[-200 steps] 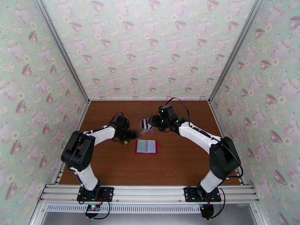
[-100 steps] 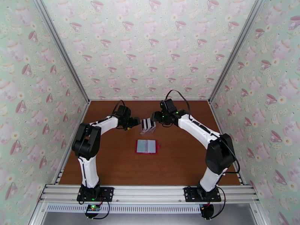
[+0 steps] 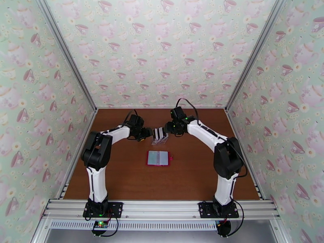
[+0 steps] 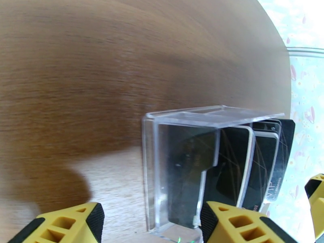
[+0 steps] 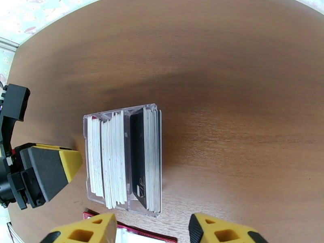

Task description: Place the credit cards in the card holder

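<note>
Seen from above, the left arm has swung in on the clear plastic rack [image 3: 160, 135] within the last second. The left gripper [image 3: 148, 134] now sits just left of the rack, up from its earlier spot nearer the red card holder [image 3: 158, 158], and the right gripper [image 3: 166, 129] sits just right of it. The card holder lies open and flat on the brown table [image 3: 194, 179], in front of the rack and apart from it, pale pockets up and no card visibly added. In the left wrist view, looking at the rack's end wall [image 4: 178, 158], the left gripper [image 4: 152, 225] holds its yellow fingers wide apart and grips nothing, with the rack's near corner between them. The credit cards [image 4: 243, 167], dark and white-edged, stand upright in the slots. In the right wrist view, looking down on the rack [image 5: 121, 158], the cards [image 5: 113, 158] are packed on edge in its compartments, a black one among the white. The right gripper [image 5: 152, 229] hangs with jaws apart and empty on the rack's card-holder side, above the holder's red edge [image 5: 141, 231]. A finger of the left gripper [image 5: 48, 171] waits just beside the rack's left wall. The shift reads as the opening of a pick: every card sits in the rack, and filling the holder has not begun.
</note>
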